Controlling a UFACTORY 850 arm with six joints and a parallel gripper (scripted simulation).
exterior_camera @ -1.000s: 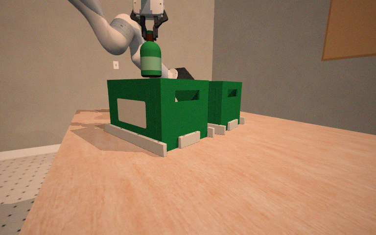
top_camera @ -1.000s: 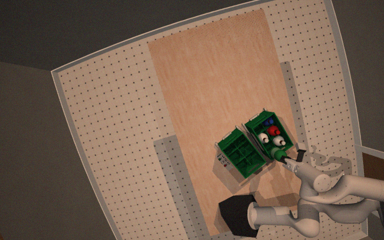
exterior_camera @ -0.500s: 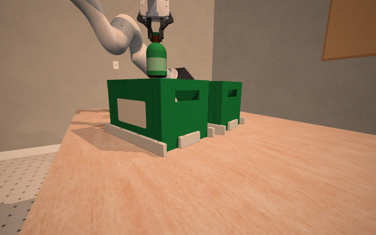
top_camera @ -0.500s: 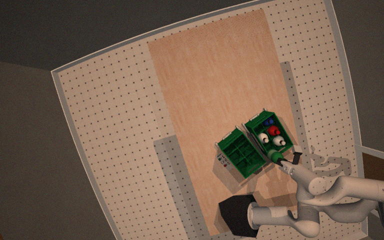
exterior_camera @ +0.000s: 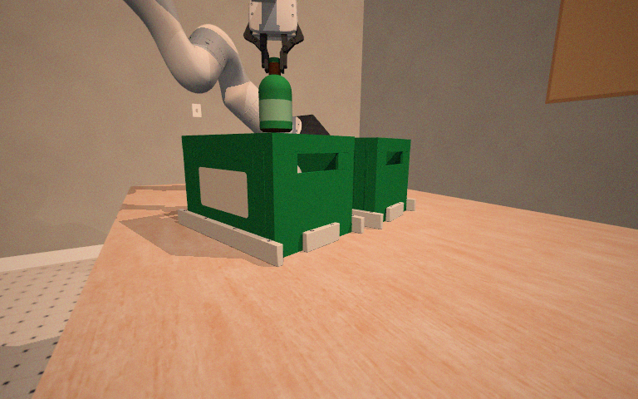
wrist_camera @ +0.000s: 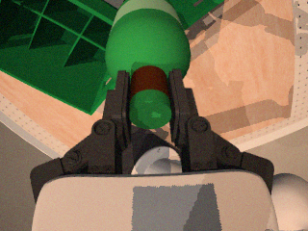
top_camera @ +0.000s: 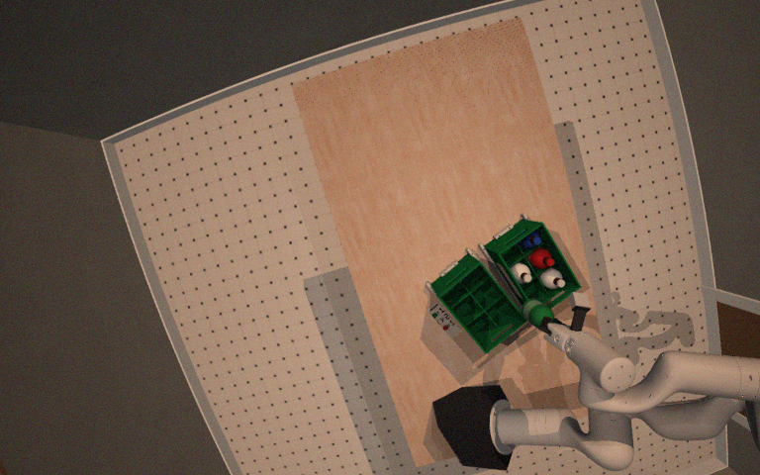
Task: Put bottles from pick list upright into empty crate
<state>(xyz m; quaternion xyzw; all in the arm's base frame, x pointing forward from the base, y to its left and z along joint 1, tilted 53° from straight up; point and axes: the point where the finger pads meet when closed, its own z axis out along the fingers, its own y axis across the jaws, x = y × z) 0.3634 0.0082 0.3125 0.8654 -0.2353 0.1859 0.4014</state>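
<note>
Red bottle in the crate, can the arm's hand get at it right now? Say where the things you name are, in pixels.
Probably not yet: the hand (top_camera: 547,327) (exterior_camera: 274,66) (wrist_camera: 149,86) is shut on the green bottle (top_camera: 537,313) (exterior_camera: 275,103) (wrist_camera: 146,45). The red bottle (top_camera: 540,257) itself looks open from above.

"Where does the top view look from?"

"High above, facing down, farthest off; the crates sit between its centre and four o'clock."

"The exterior?"

"Low, near the tabletop, facing across it; crates toward twelve."

"And the wrist?"

"Closest, behind the gripper (top_camera: 546,327) (exterior_camera: 274,66) (wrist_camera: 149,86), facing past its fingers; crate at ten. It shares the bottle (top_camera: 537,315) (exterior_camera: 275,105) (wrist_camera: 147,45) with the exterior."
</note>
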